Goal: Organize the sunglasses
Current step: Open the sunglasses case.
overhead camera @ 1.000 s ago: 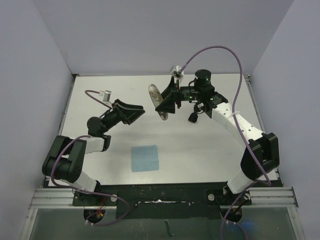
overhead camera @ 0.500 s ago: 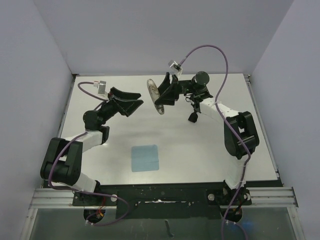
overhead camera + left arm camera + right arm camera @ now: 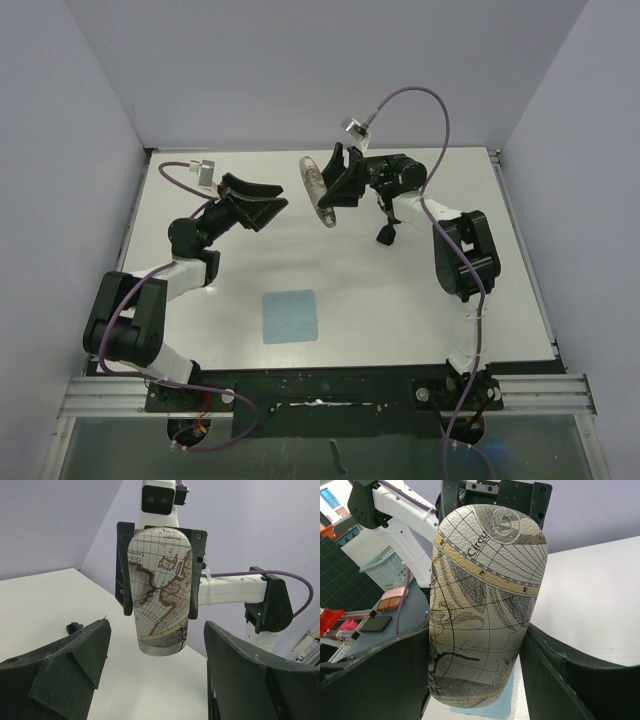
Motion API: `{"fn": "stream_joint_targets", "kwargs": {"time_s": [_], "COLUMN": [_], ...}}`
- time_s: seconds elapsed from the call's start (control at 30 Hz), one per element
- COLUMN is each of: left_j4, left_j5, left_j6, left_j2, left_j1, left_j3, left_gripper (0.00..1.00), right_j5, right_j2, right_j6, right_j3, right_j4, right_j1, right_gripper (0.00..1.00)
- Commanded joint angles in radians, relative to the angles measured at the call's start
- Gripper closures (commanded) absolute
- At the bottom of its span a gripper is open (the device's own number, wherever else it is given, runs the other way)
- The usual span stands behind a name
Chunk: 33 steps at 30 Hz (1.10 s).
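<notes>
While tight around the case point(image 3: 312, 178), right gripper point(image 3: 334, 190) high above the table — left gripper point(image 3: 278, 200) agape.

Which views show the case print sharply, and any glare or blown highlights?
Right wrist: case print crisp, no glare. Left wrist: print legible, evenly lit. Top external: flat light, faint shadows, white table nearly blown out, sunglasses just a dark blob.

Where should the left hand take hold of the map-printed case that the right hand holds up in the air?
Probably the case by its free rounded end, below where the right hand clamps its long sides. The left hand faces it open: come straight on and close across the narrow width.
</notes>
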Motion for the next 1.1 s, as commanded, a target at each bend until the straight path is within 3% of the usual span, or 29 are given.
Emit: {"fn": "stream_joint_targets", "kwargs": {"time_s": [0.0,0.27,0.83,1.07], "left_j4": [0.028,-0.025,-0.102,-0.123], "left_j5": [0.008,0.003,0.001,-0.008], "left_j6": [0.018,0.058,0.120,0.122], "left_j2": [0.003,-0.018,-0.014,0.023], "left_j1": [-0.005,-0.023,-0.058,-0.078], "left_j3": [0.037,0.037,0.069,0.109], "left_gripper": [0.25,0.25,0.25,0.25], "right_j5": [0.018,0.043,0.062,0.079], "right_j2": [-0.054,-0.086,-0.089,-0.150], "right_j6": [-0.038,-0.201,-0.245,-0.501], "right_j3": [0.010,-0.036,-0.054,-0.064], "right_j4": [0.033,-0.152,-0.203,-0.513], "right_j1": [-0.002,0.001,0.010,0.028], "right_gripper": [1.00,1.00,1.00,1.00]}}
